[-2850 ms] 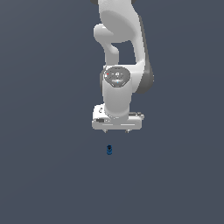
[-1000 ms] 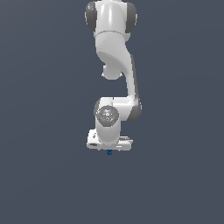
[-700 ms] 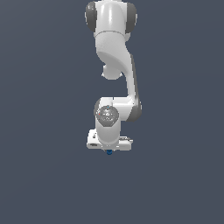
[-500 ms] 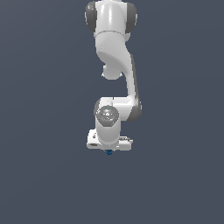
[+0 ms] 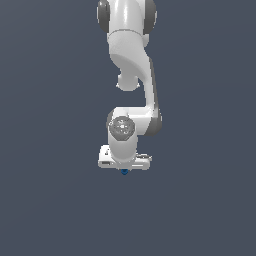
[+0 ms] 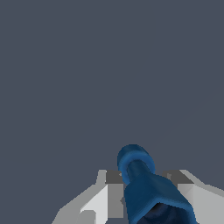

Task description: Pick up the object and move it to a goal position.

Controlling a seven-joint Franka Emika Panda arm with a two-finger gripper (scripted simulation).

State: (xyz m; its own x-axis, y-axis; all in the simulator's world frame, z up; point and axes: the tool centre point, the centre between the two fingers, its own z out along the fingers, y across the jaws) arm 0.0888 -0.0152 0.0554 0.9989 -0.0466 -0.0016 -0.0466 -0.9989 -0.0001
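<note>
The white arm (image 5: 131, 75) reaches down from the top of the exterior view, bends at a rounded joint, and ends in a wide, flat hand block low in the middle of the picture. The pincer (image 5: 124, 170) points straight down beneath that block. Just under it, a small spot of dark blue shows: the peg (image 5: 124, 172), almost wholly hidden by the hand from this side, with only its lower end peeping out.

The wrist view is clearer. There the peg (image 6: 142, 183) stands between the two pale fingers (image 6: 101, 199) of the pincer (image 6: 144, 192). One finger lies on either side of it and each sits close against its blue body. The peg's rounded end points away from the camera, and its wider part spreads toward the lens and runs out of the picture. The pincer is drawn narrow and holds the peg between its fingers.

The plain dark grey-blue ground (image 6: 87, 65) lies all around, flat and even, with no marks on it. Whether the peg's lower end touches this ground or hangs just above it cannot be told from either view.
</note>
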